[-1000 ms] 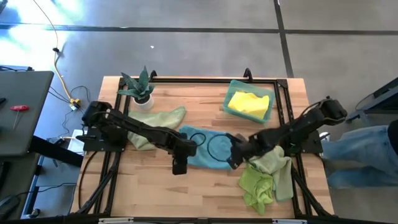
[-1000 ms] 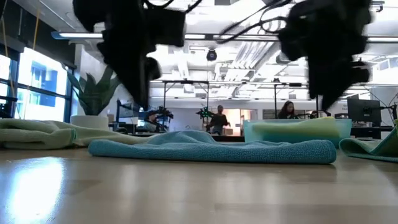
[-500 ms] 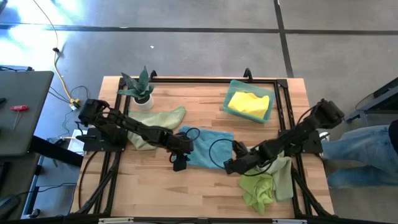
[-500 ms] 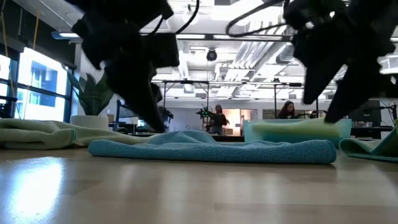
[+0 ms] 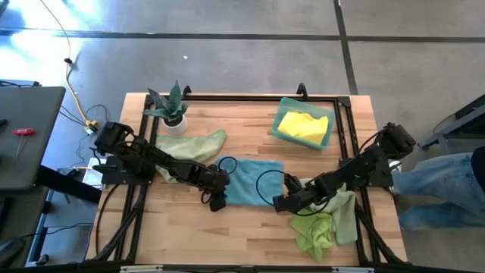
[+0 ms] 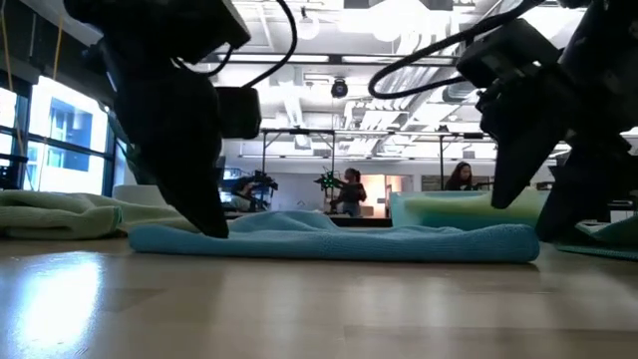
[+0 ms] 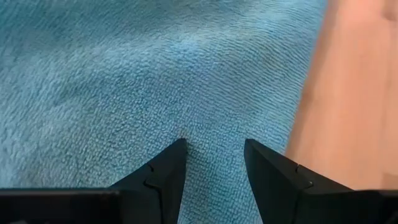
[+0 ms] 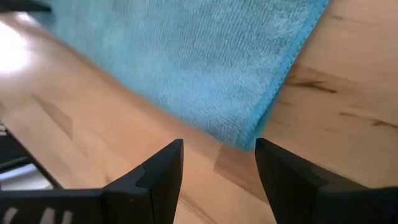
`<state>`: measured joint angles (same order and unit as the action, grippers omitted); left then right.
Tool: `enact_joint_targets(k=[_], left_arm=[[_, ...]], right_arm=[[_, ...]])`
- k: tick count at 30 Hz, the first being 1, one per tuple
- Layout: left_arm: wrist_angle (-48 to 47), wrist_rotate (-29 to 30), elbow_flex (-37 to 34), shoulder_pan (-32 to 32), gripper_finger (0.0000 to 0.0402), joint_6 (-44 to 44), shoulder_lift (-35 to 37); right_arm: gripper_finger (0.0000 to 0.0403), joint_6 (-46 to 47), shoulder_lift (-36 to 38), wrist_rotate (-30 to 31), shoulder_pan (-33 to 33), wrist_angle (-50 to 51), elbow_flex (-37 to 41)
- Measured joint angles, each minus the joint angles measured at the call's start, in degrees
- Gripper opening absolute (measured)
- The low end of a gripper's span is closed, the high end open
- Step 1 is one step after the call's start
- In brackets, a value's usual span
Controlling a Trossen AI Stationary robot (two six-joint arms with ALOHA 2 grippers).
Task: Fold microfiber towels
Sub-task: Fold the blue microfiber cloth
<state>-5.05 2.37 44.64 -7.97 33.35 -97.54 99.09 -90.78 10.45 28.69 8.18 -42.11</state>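
Note:
A light blue towel lies flat on the table's middle; it also shows in the low view. My left gripper is open and low on the towel's near left part. My right gripper is open, and its fingers stand on either side of the towel's near right corner, just above the wood. A pale sage towel lies crumpled at the left. Lime and sage towels lie heaped at the right. A yellow towel lies in a bin. My left gripper's two open fingertips stand on the top of the blue towel, close to its near left edge. They come slanting down from the table's left. The towel lies flat on the table under them. Whether my right gripper touches the corner, I cannot tell.
A potted spiky plant stands at the far left. The teal bin stands at the far right. A black frame runs along the table's edges. Bare wood lies near the front. People show in the room beyond.
Both grippers have come down to the blue towel. My left gripper has sunk onto its near left part. My right gripper has gone toward the table's near edge and down to the near right corner.

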Motion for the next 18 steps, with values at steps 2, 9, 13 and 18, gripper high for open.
enact_joint_targets(k=[2, 9, 13, 18], left_arm=[[0.45, 0.04, 0.00, -0.51, 0.0152, 0.67, -0.02], [0.72, -0.17, 0.00, -1.62, 0.0152, 0.98, -0.02], [0.43, -0.20, 0.02, -2.35, 0.0152, 0.99, -0.02], [0.41, -0.22, 0.02, -2.73, 0.0152, -0.38, -0.04]], right_arm=[[0.0193, 0.16, -0.63, 0.02, -0.02, -0.87, -0.01], [0.0193, 7.20, -4.52, 1.31, 0.48, -3.78, -0.11], [0.0193, 11.61, -5.02, 4.86, 1.57, -3.95, -0.46], [0.0193, 15.46, -5.52, 6.21, 2.16, -1.57, -1.49]])
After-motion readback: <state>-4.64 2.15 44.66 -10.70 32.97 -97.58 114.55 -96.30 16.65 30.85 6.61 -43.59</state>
